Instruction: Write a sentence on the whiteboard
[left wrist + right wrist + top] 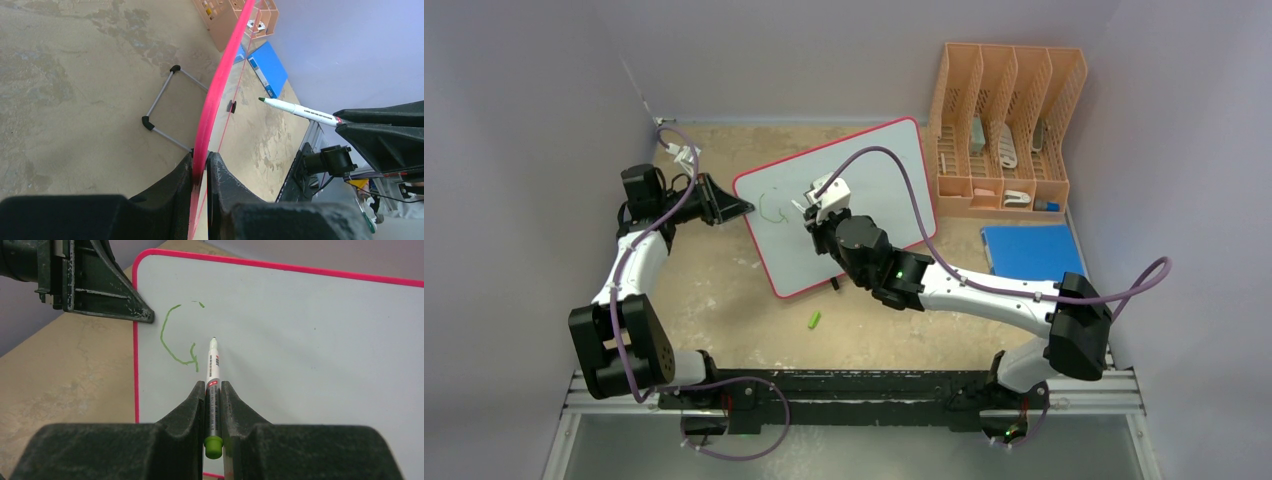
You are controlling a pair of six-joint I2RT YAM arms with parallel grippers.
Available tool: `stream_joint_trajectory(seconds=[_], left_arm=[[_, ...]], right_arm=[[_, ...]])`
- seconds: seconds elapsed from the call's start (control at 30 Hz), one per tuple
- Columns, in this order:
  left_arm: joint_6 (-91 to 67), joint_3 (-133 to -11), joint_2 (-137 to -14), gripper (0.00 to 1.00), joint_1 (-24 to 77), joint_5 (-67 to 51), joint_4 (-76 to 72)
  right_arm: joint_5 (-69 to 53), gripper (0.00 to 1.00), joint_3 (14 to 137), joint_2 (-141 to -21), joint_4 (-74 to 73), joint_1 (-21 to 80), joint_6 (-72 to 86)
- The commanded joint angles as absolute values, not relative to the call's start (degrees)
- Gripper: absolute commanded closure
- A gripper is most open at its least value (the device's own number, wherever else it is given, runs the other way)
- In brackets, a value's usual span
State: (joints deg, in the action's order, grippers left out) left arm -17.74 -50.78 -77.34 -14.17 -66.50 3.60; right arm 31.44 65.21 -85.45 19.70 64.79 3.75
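Pale grey-white red-rimmed whiteboard (879,190) sits mid tan table (724,300). My left gripper (742,208) pinches its left edge. My right gripper (812,207) is over its middle, clamping a white green-tipped marker (212,362), tip just right of the green curved stroke (772,207). Small green cap (815,320) lies in front of the board. Flat blue rectangle (1029,250) lies right of the board, with the orange plastic organiser rack (1009,120) behind it.

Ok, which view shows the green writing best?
Right wrist: the writing, one G-like stroke, is large and sharp, just beside the marker tip. Top view shows it tiny. Left wrist sees the board edge-on, no writing visible.
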Motion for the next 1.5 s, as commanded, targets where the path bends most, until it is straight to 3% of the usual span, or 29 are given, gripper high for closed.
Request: stream_joint_trajectory(seconds=[0.0, 1.47], left_arm=[[-15.56, -51.48, -77.60, 1.00, -12.92, -63.23, 5.71], [-15.73, -51.43, -77.52, 1.00, -12.74, -63.04, 5.64]], right_arm=[[31.02, 1.00, 65.42, -84.21, 22.84, 64.46, 4.14], [31.90, 1.00, 64.59, -87.59, 23.77, 63.16, 4.16]])
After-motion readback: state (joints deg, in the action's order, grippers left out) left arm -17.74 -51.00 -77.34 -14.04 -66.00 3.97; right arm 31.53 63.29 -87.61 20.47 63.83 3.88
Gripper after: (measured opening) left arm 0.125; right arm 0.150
